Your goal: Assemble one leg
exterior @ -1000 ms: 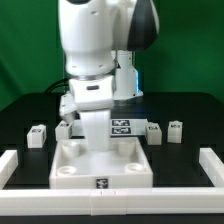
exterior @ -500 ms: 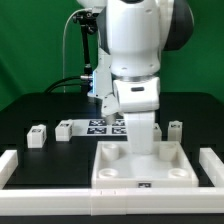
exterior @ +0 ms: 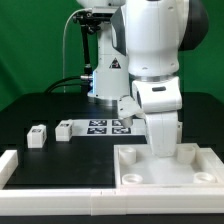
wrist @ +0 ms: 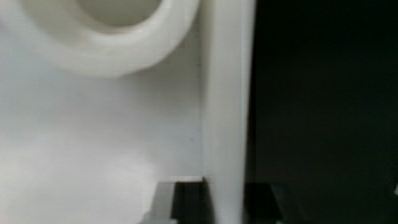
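Observation:
My gripper (exterior: 163, 150) is shut on the far edge of the large white square tabletop (exterior: 140, 168), which lies at the exterior view's right. In the wrist view the fingertips (wrist: 192, 204) straddle the tabletop's edge (wrist: 226, 100), and a round corner socket (wrist: 125, 28) shows beside it. Two small white legs with tags (exterior: 38, 135) (exterior: 64, 129) lie on the black table at the exterior view's left, well away from the gripper. Any other legs are hidden behind the arm.
The marker board (exterior: 104, 126) lies behind the tabletop near the middle. A white rail (exterior: 60, 172) runs along the front, with a short side piece (exterior: 8, 164) at the exterior view's left. The arm's base (exterior: 105, 70) stands at the back.
The arm has moved to the exterior view's right, sliding the tabletop with it. The two legs seen on the right earlier are now hidden behind the arm.

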Robot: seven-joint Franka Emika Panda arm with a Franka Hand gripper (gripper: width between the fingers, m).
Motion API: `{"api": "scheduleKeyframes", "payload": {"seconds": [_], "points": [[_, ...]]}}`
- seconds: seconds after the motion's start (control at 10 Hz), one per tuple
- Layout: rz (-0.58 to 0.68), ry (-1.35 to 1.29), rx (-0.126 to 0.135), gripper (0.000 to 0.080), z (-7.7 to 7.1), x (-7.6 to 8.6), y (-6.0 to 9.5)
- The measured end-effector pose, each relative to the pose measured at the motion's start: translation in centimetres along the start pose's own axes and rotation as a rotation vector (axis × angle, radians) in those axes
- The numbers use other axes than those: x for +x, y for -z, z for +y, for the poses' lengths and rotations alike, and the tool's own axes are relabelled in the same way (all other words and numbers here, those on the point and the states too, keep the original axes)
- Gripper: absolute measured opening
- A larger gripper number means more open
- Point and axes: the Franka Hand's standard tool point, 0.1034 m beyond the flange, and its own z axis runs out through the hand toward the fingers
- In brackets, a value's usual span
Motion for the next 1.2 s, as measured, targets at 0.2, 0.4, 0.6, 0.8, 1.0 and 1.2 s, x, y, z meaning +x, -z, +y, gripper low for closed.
{"api": "scheduleKeyframes", "payload": {"seconds": [0.2, 0.4, 0.6, 0.8, 1.0, 1.2], "points": [[0.0, -0.001, 0.001, 0.026, -0.01, -0.04, -0.03], [0.0, -0.002, 0.001, 0.0443, -0.02, -0.09, -0.03], [0.0, -0.003, 0.001, 0.0573, -0.02, -0.12, -0.04], [0.0, -0.003, 0.001, 0.0645, -0.02, -0.14, -0.05], [0.0, -0.003, 0.001, 0.0649, -0.03, -0.17, -0.05], [0.0, -0.004, 0.001, 0.0649, -0.03, -0.19, -0.06]]}}
